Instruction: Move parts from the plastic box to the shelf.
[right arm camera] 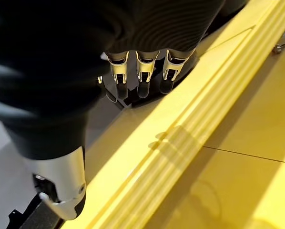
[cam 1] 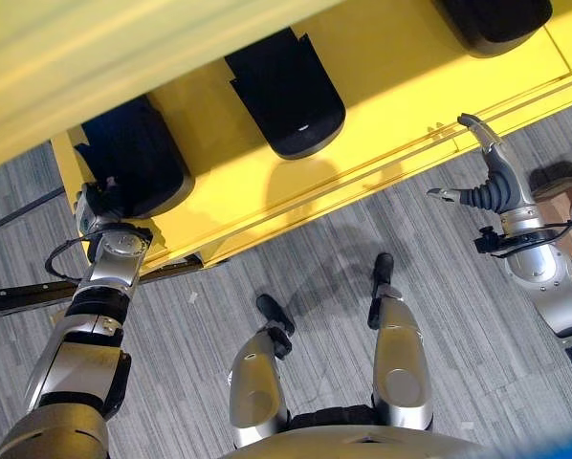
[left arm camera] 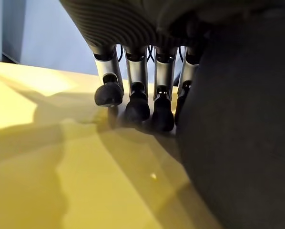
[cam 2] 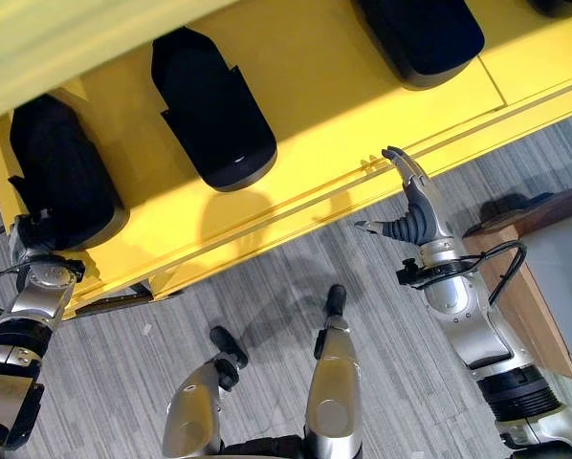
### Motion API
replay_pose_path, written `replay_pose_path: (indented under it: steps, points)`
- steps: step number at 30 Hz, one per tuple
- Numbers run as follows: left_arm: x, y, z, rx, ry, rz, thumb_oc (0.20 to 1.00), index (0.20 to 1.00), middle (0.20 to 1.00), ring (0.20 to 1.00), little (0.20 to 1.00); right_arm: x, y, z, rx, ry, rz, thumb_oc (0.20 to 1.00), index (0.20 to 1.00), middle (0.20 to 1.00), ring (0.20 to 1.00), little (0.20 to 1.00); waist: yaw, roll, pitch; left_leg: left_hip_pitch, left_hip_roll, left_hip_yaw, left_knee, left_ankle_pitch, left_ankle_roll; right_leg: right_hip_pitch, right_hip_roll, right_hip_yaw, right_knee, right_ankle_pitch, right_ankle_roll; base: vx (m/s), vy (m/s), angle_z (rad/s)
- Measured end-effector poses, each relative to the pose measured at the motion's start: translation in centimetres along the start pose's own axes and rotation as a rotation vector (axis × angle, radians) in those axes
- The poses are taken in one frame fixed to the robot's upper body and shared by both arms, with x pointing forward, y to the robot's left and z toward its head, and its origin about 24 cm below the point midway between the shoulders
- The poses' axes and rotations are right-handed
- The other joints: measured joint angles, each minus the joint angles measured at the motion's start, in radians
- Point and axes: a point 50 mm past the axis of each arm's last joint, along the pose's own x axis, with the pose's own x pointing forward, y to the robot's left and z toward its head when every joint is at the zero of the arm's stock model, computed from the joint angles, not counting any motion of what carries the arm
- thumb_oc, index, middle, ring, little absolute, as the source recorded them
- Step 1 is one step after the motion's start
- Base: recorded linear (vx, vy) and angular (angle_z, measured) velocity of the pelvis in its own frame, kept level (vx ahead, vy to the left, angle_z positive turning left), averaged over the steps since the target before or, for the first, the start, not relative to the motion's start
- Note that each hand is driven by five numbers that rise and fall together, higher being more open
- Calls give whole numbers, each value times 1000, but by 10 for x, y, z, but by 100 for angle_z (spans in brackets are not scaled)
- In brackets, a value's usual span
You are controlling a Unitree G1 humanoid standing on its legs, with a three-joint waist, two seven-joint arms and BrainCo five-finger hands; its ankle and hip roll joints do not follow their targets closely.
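Note:
Four black moulded parts lie on the yellow shelf (cam 1: 391,86): one at the left (cam 1: 138,163), one in the middle (cam 1: 291,91), two at the right (cam 1: 496,19). My left hand (cam 1: 99,206) is at the shelf's left end, right beside the left part (left arm camera: 238,133). Its fingers (left arm camera: 137,95) are closed, tips down on the yellow surface, the part close against them. My right hand (cam 2: 415,215) hovers open at the shelf's front edge (right arm camera: 190,138), fingers (right arm camera: 140,71) straight and holding nothing.
An upper yellow shelf board (cam 1: 123,57) overhangs the parts. A wooden board (cam 2: 525,287) stands on the grey carpet (cam 1: 324,249) at the right. A dark bar (cam 1: 18,296) sticks out low at the left by the shelf's corner.

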Motion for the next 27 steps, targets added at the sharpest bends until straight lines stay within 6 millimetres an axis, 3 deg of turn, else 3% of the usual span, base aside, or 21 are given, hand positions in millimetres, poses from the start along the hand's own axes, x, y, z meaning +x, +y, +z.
replay_pose_path:
  steps: [13,27]
  points:
    - [-5,1,-20,31,47,8,200,200,200,200,200,2,-10,1,-41,-1,3,1000,1000,1000,1000,1000,4,12,4,2,-7,-2,2,-1,2,-1,-8,2,8,-1,0,33,12,1]
    - [-3,3,-13,241,-80,6,200,200,200,200,200,-2,-15,-2,-77,-4,50,1000,1000,1000,1000,1000,-7,12,4,3,-18,3,6,-2,4,-15,-19,18,27,-2,2,25,42,0]
